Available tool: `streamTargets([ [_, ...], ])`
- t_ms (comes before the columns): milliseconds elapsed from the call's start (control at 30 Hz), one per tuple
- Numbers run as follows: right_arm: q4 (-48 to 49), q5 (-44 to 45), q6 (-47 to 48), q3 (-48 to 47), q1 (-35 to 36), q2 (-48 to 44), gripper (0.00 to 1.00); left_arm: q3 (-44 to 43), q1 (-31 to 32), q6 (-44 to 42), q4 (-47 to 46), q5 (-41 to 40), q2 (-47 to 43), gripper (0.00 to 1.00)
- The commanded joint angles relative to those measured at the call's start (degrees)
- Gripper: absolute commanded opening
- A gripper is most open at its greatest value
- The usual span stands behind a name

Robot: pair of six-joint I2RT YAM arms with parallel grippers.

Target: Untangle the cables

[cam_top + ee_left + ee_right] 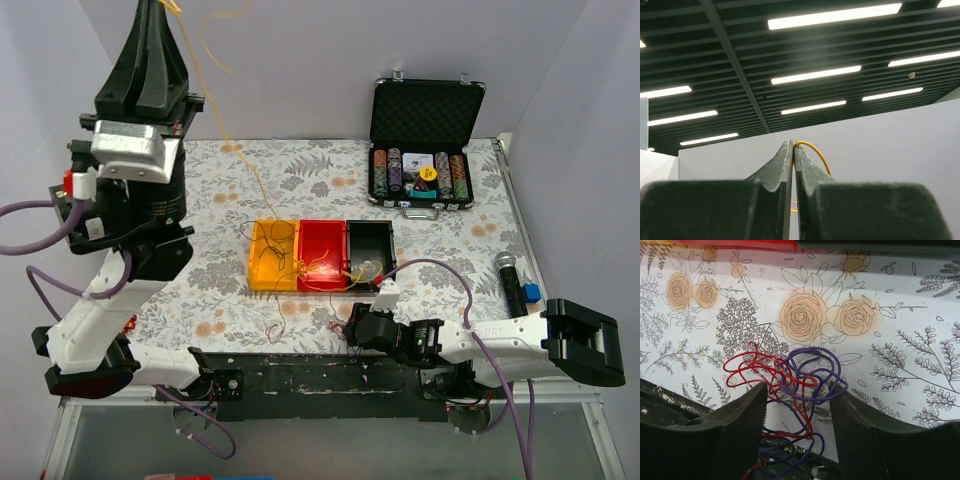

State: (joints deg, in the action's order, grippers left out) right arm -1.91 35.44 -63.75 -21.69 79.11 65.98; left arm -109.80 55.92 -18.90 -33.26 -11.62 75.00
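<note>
The cables show as separate parts. A thin yellow cable [245, 165] rises from the three-bin tray [372, 232] to my left gripper [158, 20], which is lifted high at the left. In the left wrist view that gripper [793, 146] is shut on the yellow cable [816, 150], which arches over the tip. More yellow strands lie in the yellow and red bins. A red and purple tangle [800, 375] lies on the floral cloth at the near edge. My right gripper [797, 386] stands open, one finger on each side of the tangle; the purple loop touches the right finger [865, 425].
An open poker-chip case [425, 150] stands at the back right. A microphone [510, 282] and a small blue block [531, 292] lie at the right edge. The black base rail [300, 380] runs along the near edge under the right gripper [345, 325].
</note>
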Motion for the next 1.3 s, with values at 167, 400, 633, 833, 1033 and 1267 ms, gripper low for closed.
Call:
streamTargets([
  [167, -10.6, 0.7, 1.0, 0.2, 0.6, -3.2, 0.59, 11.9, -0.3, 8.3, 11.6, 0.6, -6.7, 0.00],
  [400, -10.4, 6.3, 11.2, -5.5, 0.6, -14.1, 0.60, 21.3, -0.3, 11.9, 18.5, 5.0, -12.4, 0.00],
  [633, -11.2, 7.9, 16.5, -10.0, 0.6, -16.9, 0.50, 27.3, -0.2, 15.8, 27.4, 10.6, -17.3, 0.00],
  [833, -10.2, 5.2, 18.2, -9.5, 0.5, -17.0, 0.55, 26.5, -0.2, 16.1, 28.9, 11.5, -17.5, 0.00],
  [1033, -7.1, 4.2, 22.3, -10.6, 0.5, -19.1, 0.62, 26.7, -0.2, 15.9, 30.3, 13.3, -17.9, 0.00],
  [1267, 1.3, -1.3, 29.5, -13.3, 0.5, -18.1, 0.63, 28.4, -0.2, 16.4, 31.5, 14.4, -18.7, 0.00],
])
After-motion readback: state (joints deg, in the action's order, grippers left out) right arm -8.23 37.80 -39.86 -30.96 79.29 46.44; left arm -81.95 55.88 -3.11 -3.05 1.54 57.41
